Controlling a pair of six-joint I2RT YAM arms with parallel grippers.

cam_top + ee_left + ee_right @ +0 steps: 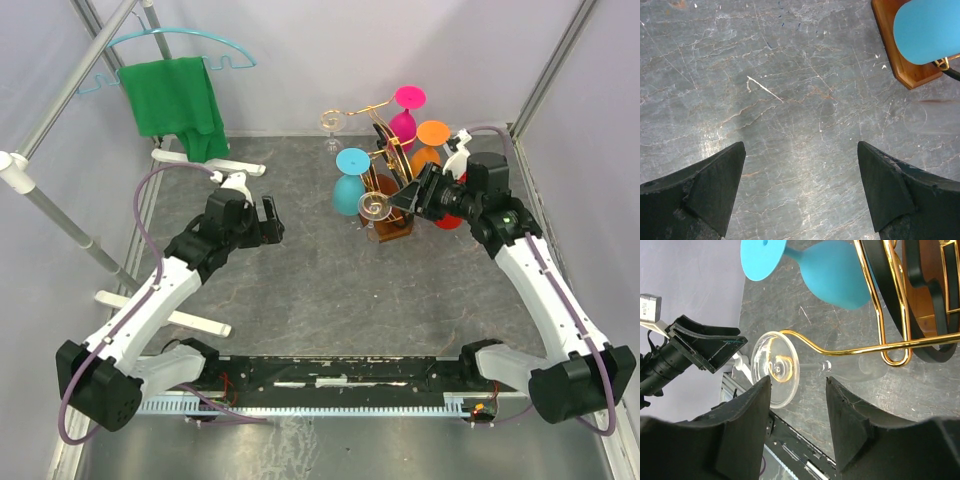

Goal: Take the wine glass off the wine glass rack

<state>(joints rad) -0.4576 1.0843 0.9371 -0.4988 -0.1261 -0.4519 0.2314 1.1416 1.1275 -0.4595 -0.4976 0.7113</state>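
The wine glass rack [385, 150] of gold wire stands on its brown wooden base [392, 233] at the back right. A clear wine glass [373, 207] hangs on its near arm. My right gripper [407, 197] is level with it. In the right wrist view the clear glass's foot [775, 367] and stem [822, 366] lie just past the fingertips, with the gold arm [850, 351] above them. The right gripper [797, 381] is open, its jaws just short of the stem and not touching it. My left gripper [270, 222] [800, 145] hangs wide open over bare table, holding nothing.
Blue [350, 178], pink [405, 110], orange [430, 140] and red [447, 220] glasses and a second clear one [331, 122] also hang on the rack. A green cloth [178, 100] on a turquoise hanger [180, 38] hangs from a white-footed rail [60, 215] at the left.
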